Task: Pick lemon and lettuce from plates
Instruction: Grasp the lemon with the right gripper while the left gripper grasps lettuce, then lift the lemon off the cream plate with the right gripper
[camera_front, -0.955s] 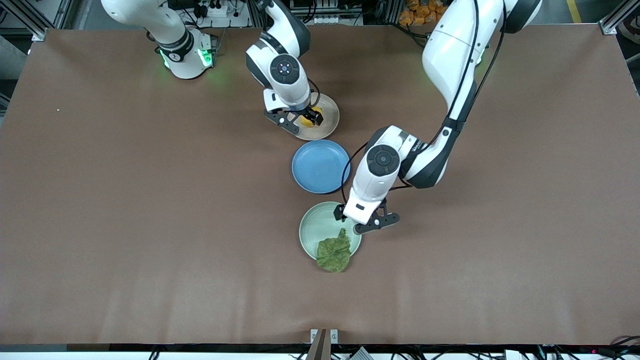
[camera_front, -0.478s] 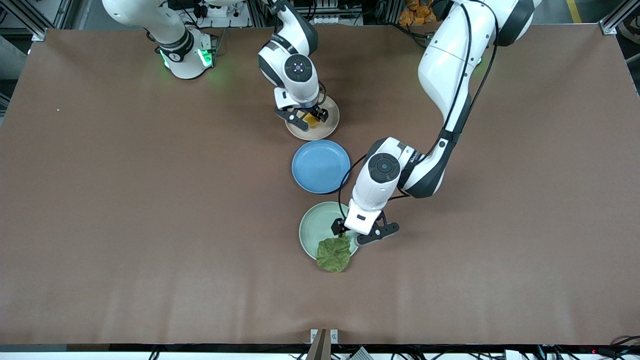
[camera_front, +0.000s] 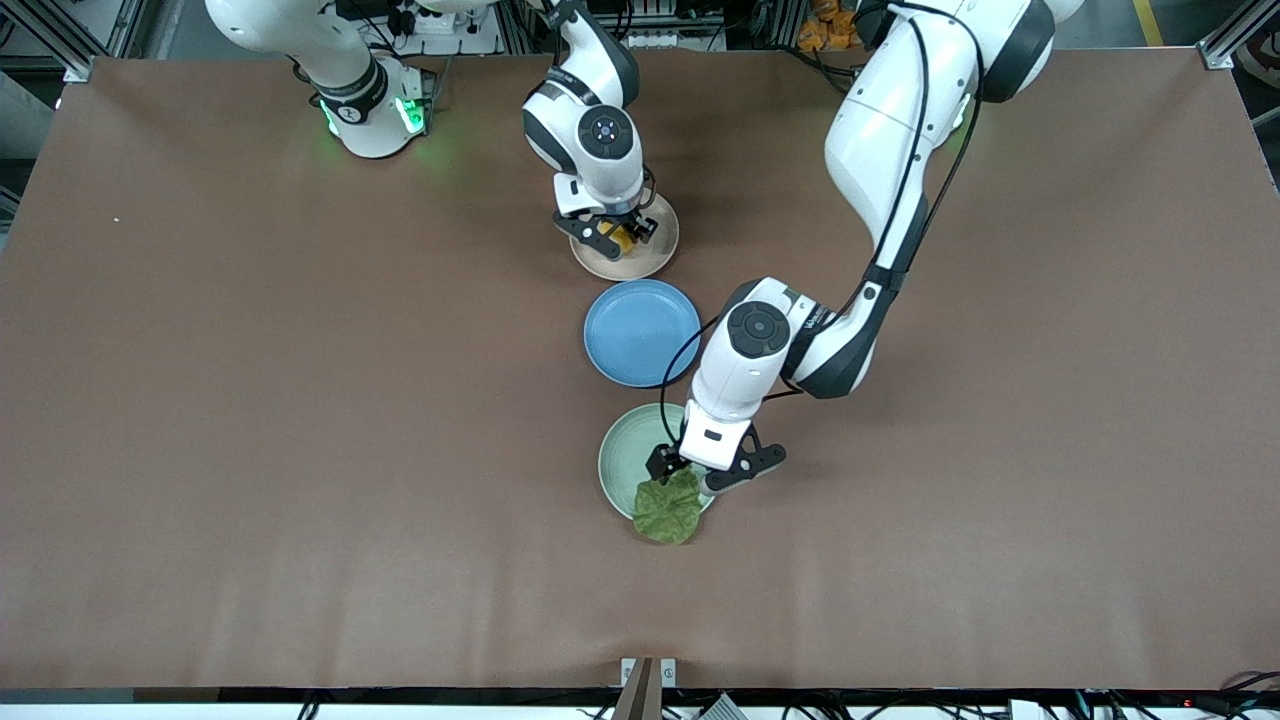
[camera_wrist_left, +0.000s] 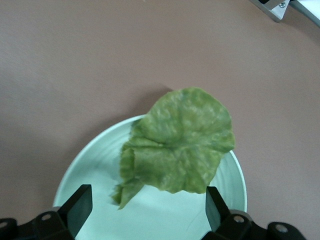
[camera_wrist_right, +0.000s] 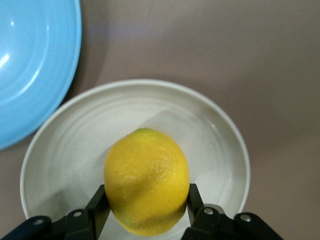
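The yellow lemon (camera_front: 622, 240) (camera_wrist_right: 146, 180) sits on the beige plate (camera_front: 652, 258) (camera_wrist_right: 220, 130), the plate nearest the robots' bases. My right gripper (camera_front: 618, 238) (camera_wrist_right: 146, 200) is shut on it, one finger pressed to each side. The wrinkly green lettuce (camera_front: 667, 507) (camera_wrist_left: 180, 142) lies on the mint plate (camera_front: 622, 455) (camera_wrist_left: 95, 165) and hangs over the rim nearest the front camera. My left gripper (camera_front: 692, 474) (camera_wrist_left: 148, 207) stands open low over that plate, its fingers wide on either side of the leaf's stem end and not touching it.
An empty blue plate (camera_front: 640, 332) (camera_wrist_right: 30, 60) lies between the beige and mint plates, close to both. The left arm's forearm reaches over the table beside the blue plate. Brown tabletop (camera_front: 300, 400) spreads wide around the three plates.
My right gripper came down around the lemon and shut on it. My left gripper moved across the mint plate toward the lettuce and lower, staying open.
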